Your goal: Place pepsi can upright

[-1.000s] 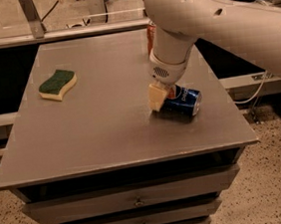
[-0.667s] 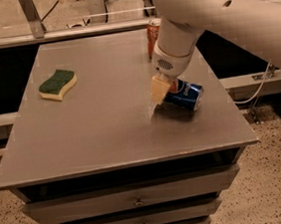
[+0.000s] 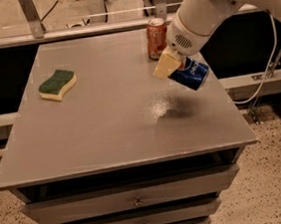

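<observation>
The blue pepsi can (image 3: 190, 73) is held in the air above the right part of the grey table (image 3: 106, 117), tilted on its side with white lettering showing. My gripper (image 3: 173, 65) is shut on it, with one cream-coloured fingertip (image 3: 165, 65) in front of the can's left end. The can casts a shadow on the tabletop below it. The white arm comes in from the upper right and hides part of the can.
A red-orange soda can (image 3: 156, 31) stands upright at the table's far edge, just behind the gripper. A green and yellow sponge (image 3: 57, 84) lies on the left side. Drawers sit under the tabletop. A white cable hangs at the right.
The gripper has lifted the pepsi can off the tabletop, where it lay on its side, and raised it up and slightly back. The red-orange can, partly hidden before, is now in fuller view.
</observation>
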